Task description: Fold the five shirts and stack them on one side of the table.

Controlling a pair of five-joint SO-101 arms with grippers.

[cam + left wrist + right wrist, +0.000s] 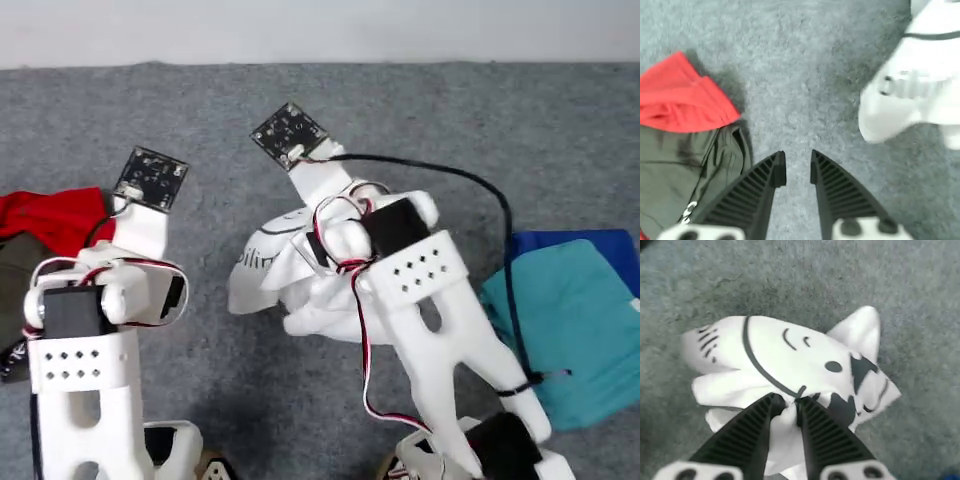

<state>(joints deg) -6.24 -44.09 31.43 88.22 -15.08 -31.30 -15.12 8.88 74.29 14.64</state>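
far left: a red shirt point(50, 218) sits bunched at the table's point(450, 130) edge, partly under a dark shirt point(675, 165). Neither looks folded yet.
left gripper point(798, 170): it hangs over bare grey surface just beside the dark shirt. The jaws are a little apart with nothing between them.
middle: the white shirt point(265, 270) is a crumpled lump, well apart from both piles.
right gripper point(791, 407): it's holding the white shirt up off the table, jaws pinched onto a fold of the cloth near its edge.
far right: a teal shirt point(565, 320) lies flat-ish on a blue shirt point(570, 243). I'd guess that's the stack.
step in hand: looks like the white one is being spread out so it can be folded.
how to do it well: imo pull that pinch outward and low so the cloth drags flat instead of balling up. The idle left gripper could pin the opposite edge. Get a hem or shoulder in the jaws, not a random wad.
writing: black line art and blobs on the white shirt, plus a bit of lettering on a fold, too cut off to read. There's a small pale mark on the dark shirt, and I can't make it out either.
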